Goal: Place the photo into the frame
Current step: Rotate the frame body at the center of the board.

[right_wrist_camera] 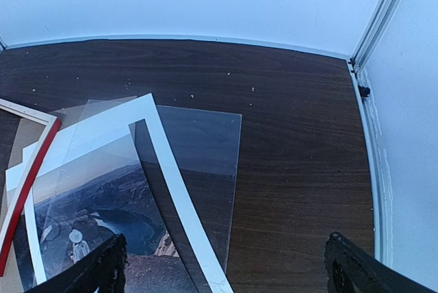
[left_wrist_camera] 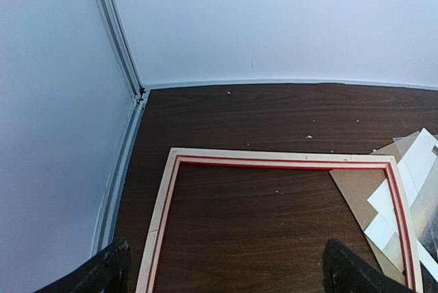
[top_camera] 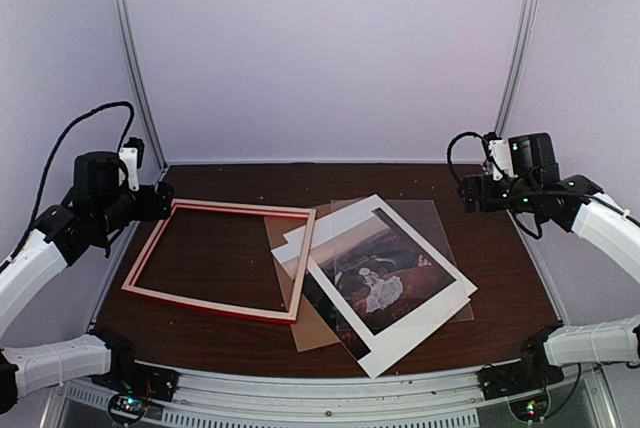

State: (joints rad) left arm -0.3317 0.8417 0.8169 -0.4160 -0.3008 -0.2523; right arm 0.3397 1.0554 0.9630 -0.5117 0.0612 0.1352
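Both the left pincer (left_wrist_camera: 227,274) and right pincer (right_wrist_camera: 229,274) gape wide; the photo (top_camera: 385,283) lies outside the frame (top_camera: 151,248).

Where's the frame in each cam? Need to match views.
Top external: frame lies flat, left of centre, near the left arm.
Left wrist: frame fills the lower half, with its far rail and both far corners showing.
Right wrist: only one corner of the frame, at the left edge.
Shared landmark: the photo, its white margin by the frame's right-hand rail; it is at the right edge in left wrist and lower left in right wrist.
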